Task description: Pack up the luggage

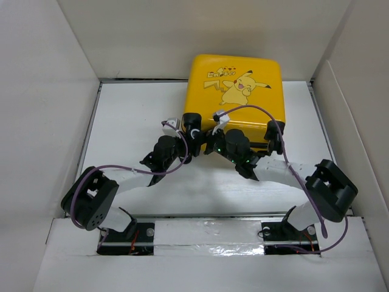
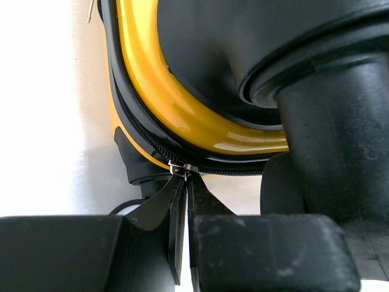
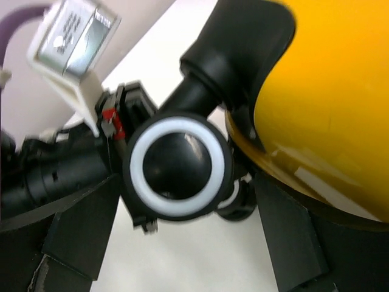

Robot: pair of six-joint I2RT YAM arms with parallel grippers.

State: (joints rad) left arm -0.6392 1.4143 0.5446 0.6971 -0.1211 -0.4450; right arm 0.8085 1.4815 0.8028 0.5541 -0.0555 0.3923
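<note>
I'm pinching the zipper pull (image 2: 183,168) of the closed luggage (image 1: 243,91) in my left gripper (image 2: 184,177), with my right gripper (image 3: 185,201) spread wide around a wheel (image 3: 176,165), so I'm judging only zipping is left.

White table (image 1: 134,109), plain white walls (image 1: 200,30), even light.

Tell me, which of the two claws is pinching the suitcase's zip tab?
The left gripper: it is shut on the small metal zip tab at the yellow suitcase seam. The right gripper stands open beside a wheel.
</note>
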